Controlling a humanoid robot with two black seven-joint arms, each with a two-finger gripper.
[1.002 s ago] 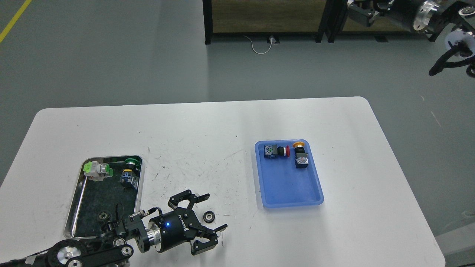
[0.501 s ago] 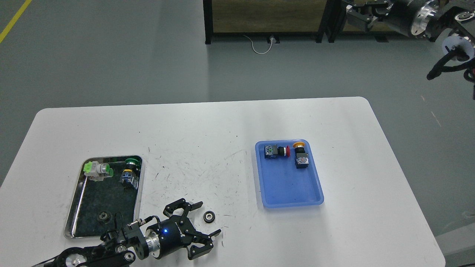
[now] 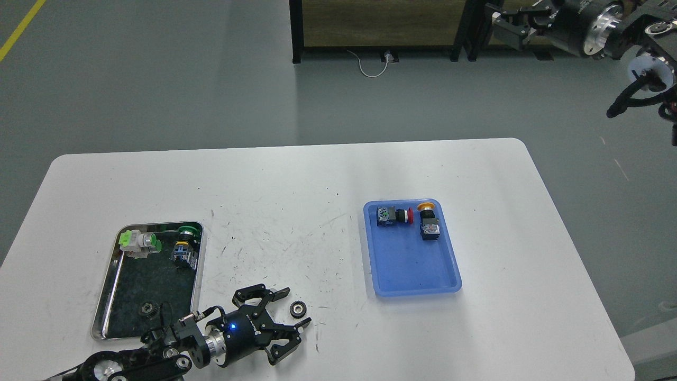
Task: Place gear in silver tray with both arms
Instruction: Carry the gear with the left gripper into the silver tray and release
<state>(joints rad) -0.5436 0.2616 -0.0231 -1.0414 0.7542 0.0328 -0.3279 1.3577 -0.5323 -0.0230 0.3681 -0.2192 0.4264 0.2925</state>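
shiny silver tray (image 3: 108,296), small dark gear (image 3: 299,309)

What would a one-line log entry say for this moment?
left gripper: open, around gear on table | silver tray: one gear inside | right gripper: raised, unclear

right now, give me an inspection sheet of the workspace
surface: white table, scuffed with dark marks
job's things: silver tray front left, one gear in it; second gear loose on the table
clutter: two green push-button switches in the silver tray; blue tray with a red switch and a yellow switch
grippers: left gripper open, fingers either side of the loose gear; right gripper raised off the table, state unclear
cables: white cable on the floor
surroundings: grey floor, yellow line, dark-framed bench
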